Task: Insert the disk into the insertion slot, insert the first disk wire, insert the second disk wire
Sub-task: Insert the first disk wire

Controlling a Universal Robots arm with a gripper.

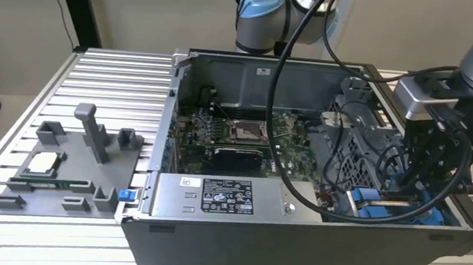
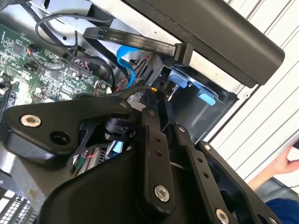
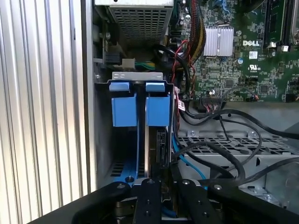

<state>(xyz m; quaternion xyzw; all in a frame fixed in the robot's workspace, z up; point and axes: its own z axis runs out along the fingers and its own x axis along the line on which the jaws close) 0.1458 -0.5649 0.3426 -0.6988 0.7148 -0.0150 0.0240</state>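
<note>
We see the disk (image 3: 161, 147) standing edge-on inside the insertion slot (image 3: 135, 75), showing a dark edge and a bright blue carrier with two blue tabs, in the computer case (image 1: 295, 245) corner low on the exterior view's right. The pincer (image 2: 159, 100) hangs close by it among black cables (image 3: 219, 154). It is nearly or fully closed, but we cannot tell whether it grips anything.

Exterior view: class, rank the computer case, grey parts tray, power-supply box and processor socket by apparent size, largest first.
1. computer case
2. grey parts tray
3. power-supply box
4. processor socket
</note>
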